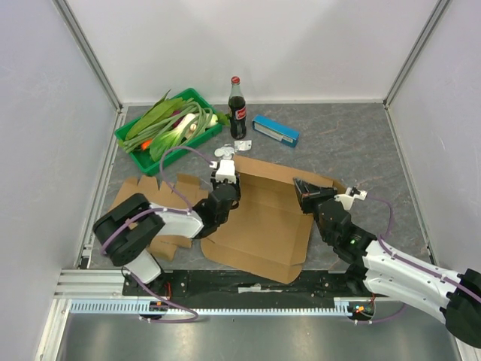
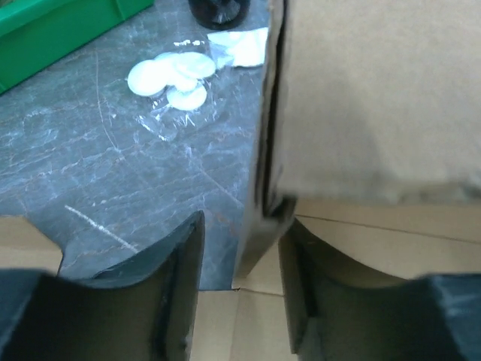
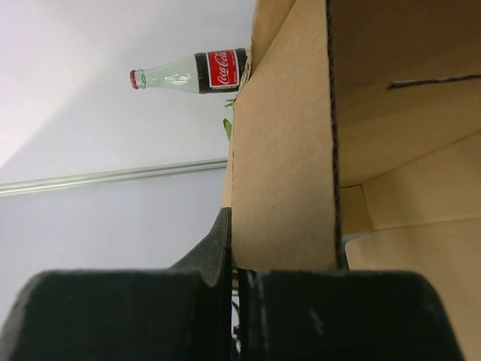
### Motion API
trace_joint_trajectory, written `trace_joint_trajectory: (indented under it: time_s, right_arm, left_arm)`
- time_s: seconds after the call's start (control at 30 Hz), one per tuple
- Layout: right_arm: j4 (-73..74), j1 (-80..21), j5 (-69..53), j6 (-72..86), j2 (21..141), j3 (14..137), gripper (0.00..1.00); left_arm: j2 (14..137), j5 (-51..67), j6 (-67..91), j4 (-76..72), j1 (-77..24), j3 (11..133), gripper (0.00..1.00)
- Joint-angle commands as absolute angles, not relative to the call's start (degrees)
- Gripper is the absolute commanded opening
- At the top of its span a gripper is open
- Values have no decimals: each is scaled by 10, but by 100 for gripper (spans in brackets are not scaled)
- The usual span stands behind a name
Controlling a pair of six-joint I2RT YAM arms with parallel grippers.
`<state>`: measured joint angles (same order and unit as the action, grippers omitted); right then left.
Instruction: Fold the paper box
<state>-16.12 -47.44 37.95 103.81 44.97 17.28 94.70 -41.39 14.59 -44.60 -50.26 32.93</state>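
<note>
Down at the near edge we have both arms reaching in over the box (image 1: 263, 222), which lies opened out in the middle of the table (image 1: 361, 150), brown and mostly flat. Its near panel rests on the surface between the two arms, and more flaps spread out to the left under the left arm.

On the right, the right gripper (image 1: 304, 189) is clamped tight on the box's far flap. In the wrist view the cardboard rises straight out from between the closed fingers (image 3: 128, 316), and that flap stands up off the table.

Over on the left, the left gripper (image 2: 242, 226) sits at the box's far left edge. Its fingers (image 2: 176, 301) stand apart with a raised cardboard edge between them. The edge is close against the right finger with a clear gap to the left one, so we call it open, not pinching.

Just beyond that gripper we see a clear packet of white discs (image 2: 176, 75) on the table. Farther back stands a cola bottle (image 1: 237, 113), upright. To its right lies a blue pack (image 1: 275, 130), and to its left sits a green tray (image 1: 129, 145) full of leeks (image 1: 173, 124).
</note>
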Motion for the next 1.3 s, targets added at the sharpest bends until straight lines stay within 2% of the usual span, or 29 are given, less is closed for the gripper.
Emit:
trace_joint_trajectory:
  time_s: [0.0,0.17,0.2,0.3,0.4,0.53,0.67,0.77,0.9,0.97,1.1,1.27]
  right_arm:
    - [-193,-478,397,984,455,180,0]
    - [-207,-477,392,926,461,179,0]
    - [-207,-477,390,925,461,176,0]
    - [-214,-478,383,919,452,161,0]
    - [-219,-477,374,912,447,154,0]
    - [-211,-476,360,904,444,154,0]
    - [-230,-475,344,904,456,149,0]
    - [-250,-473,323,900,471,149,0]
    - [-263,-466,308,894,480,150,0]
    - [-276,-457,290,888,489,150,0]
    - [-301,-443,265,880,510,155,0]
    - [-326,-418,212,862,548,177,2]
  left_arm:
    - [834,-296,227,-355,-498,279,78]
    - [652,-162,298,-208,-498,244,80]
    - [630,-156,316,-133,-497,253,82]
    - [558,-153,310,-36,-495,289,83]
    - [536,-147,312,22,-464,336,87]
    - [556,50,365,28,-306,399,89]
    - [627,119,388,34,-257,478,90]
    - [672,132,387,18,-258,515,86]
    - [688,121,389,3,-258,502,70]
    - [692,122,391,-14,-258,490,68]
    - [699,104,383,-4,-258,470,54]
    - [694,81,381,-4,-258,438,47]
